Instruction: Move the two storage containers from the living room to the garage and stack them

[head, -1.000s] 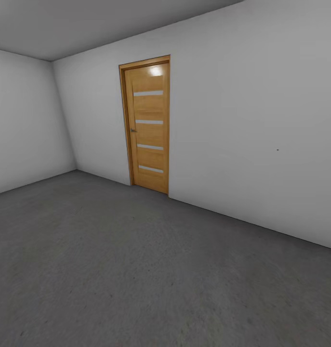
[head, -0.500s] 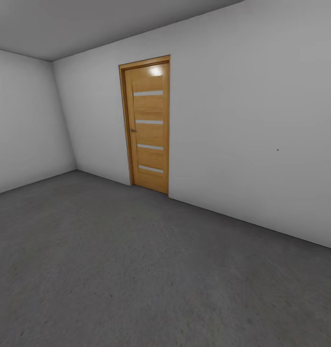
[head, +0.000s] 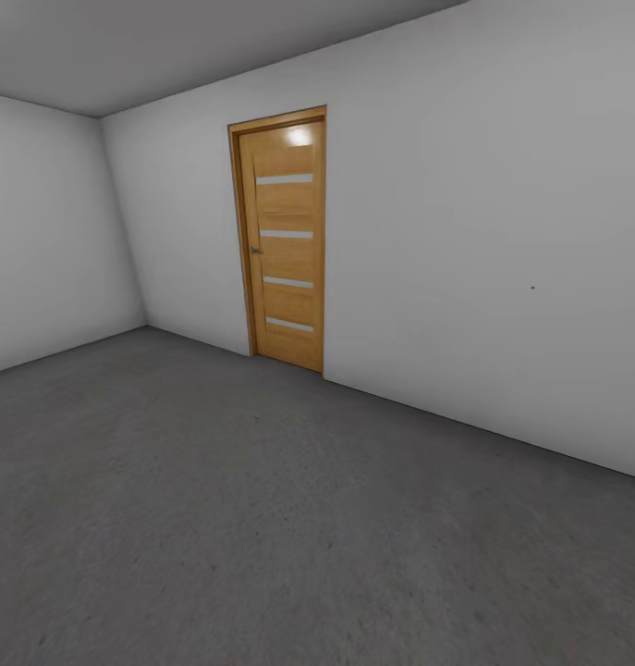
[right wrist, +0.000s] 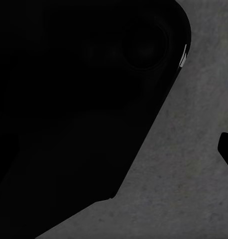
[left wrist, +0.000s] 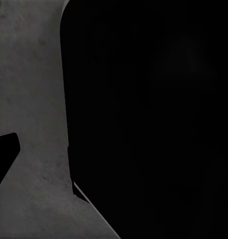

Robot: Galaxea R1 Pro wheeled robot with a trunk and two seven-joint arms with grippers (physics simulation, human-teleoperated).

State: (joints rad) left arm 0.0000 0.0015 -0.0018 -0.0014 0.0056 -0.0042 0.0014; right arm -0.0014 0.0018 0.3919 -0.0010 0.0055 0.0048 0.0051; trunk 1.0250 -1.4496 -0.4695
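Garage is what the head camera is looking at: plain white walls (head: 465, 231), rough dark grey concrete floor (head: 262, 518), and one closed orange-wood door with four pale horizontal slits (head: 285, 240) set in the far wall near the corner. Honestly nothing has changed over the last second, the head view is identical frame to frame, so the base looks parked rather than rolling. Both wrist cameras are mostly blocked by a big black shape close to the lens, with a strip of the same grey concrete (left wrist: 29, 99) beside it, so the arms seem tucked down low. Can't tell whether either set of jaws is apart or together, they just aren't readable in that darkness. No orange-red tray bin anywhere on the concrete I can see, so my guess is the containers are elsewhere, probably in the living room. If so, the task has barely started or it's between trips, and the next thing would be heading out to fetch one.
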